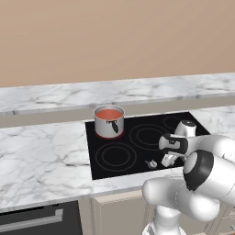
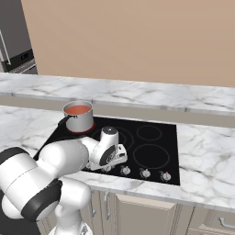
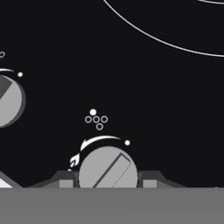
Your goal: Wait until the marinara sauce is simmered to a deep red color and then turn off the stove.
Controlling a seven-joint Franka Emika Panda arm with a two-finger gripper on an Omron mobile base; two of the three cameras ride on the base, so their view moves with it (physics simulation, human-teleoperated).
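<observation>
Tool: we are seeing our tool (image 3: 108,183) closing its fingertips (image 3: 65,180) on a silver knob (image 3: 108,171) at the stove's (image 1: 137,156) front edge.
Sauce: the orange-red marinara sauce (image 1: 109,114) is sitting in the steel saucepan (image 1: 110,125) on the rear-left burner.
Table: we are seeing marble table (image 1: 41,156) surrounding the stove.

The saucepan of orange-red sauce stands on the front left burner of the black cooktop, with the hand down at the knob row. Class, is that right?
Not quite. The saucepan stands on the back left burner of the cooktop, as the left base view shows. The hand is indeed down at the knob row, shut on a knob.
</observation>
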